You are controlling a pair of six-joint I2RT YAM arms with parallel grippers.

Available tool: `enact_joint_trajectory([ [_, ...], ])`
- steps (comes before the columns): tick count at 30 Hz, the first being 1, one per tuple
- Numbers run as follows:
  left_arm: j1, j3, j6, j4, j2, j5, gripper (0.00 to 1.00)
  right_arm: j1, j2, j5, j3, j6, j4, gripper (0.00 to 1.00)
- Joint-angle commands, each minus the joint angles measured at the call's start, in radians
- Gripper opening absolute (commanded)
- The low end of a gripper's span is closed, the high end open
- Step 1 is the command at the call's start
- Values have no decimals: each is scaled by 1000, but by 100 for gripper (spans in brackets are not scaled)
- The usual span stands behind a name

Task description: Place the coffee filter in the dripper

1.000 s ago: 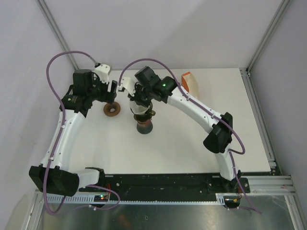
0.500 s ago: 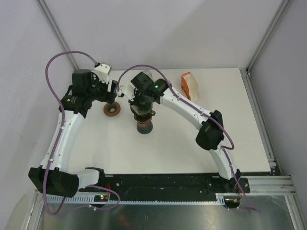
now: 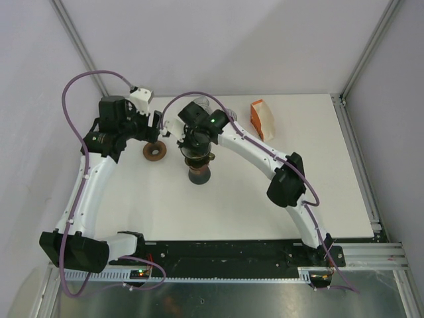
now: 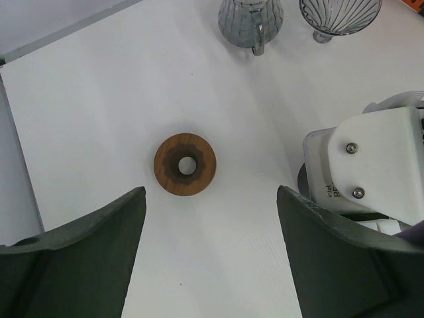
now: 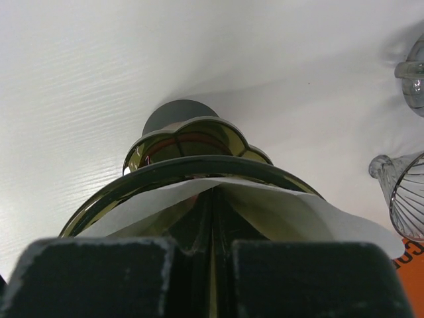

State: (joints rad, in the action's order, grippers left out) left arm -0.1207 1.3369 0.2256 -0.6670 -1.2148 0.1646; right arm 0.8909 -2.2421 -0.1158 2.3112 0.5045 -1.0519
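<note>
Right wrist view: the right gripper [image 5: 212,218] is closed, its two dark fingers pressed flat together. The white coffee filter [image 5: 291,212] lies inside the mouth of the dripper [image 5: 165,173]. The paper spreads to both sides under the dark glossy rim, and its edge rises to a peak at the seam between the fingers, where it looks pinched. The right-hand flap of paper reaches out past the rim. The dripper stands upright on a dark round foot on the white table [image 5: 79,79]. Nothing but the paper and the fingertips shows in its cone.

Left wrist view: the left gripper [image 4: 211,192] is spread wide with nothing between its fingers. It hangs above a wooden ring [image 4: 185,165], which lies flat on the table with a hole through its centre. At the far edge stand a glass pitcher [image 4: 250,20] and, just beside it, a ribbed glass cone [image 4: 339,14]. Both are clear and upright.

Top external view: the dripper [image 3: 199,173] sits near the table's middle under the right wrist. The wooden ring [image 3: 154,151] is to its left, apart from it. An orange carton [image 3: 262,119] stands well apart at the far right.
</note>
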Motion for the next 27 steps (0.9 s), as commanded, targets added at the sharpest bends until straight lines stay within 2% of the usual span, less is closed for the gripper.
enact_joint_trajectory([
  [1, 6, -4, -13, 26, 15, 32, 85, 18, -11, 29, 81, -4, -12, 0],
  [15, 5, 1, -10, 24, 10, 38, 85, 25, 121, 86, 54, 20, 89, 0],
  [27, 5, 0, -6, 24, 16, 37, 85, 31, 134, 104, 47, 37, 80, 0],
])
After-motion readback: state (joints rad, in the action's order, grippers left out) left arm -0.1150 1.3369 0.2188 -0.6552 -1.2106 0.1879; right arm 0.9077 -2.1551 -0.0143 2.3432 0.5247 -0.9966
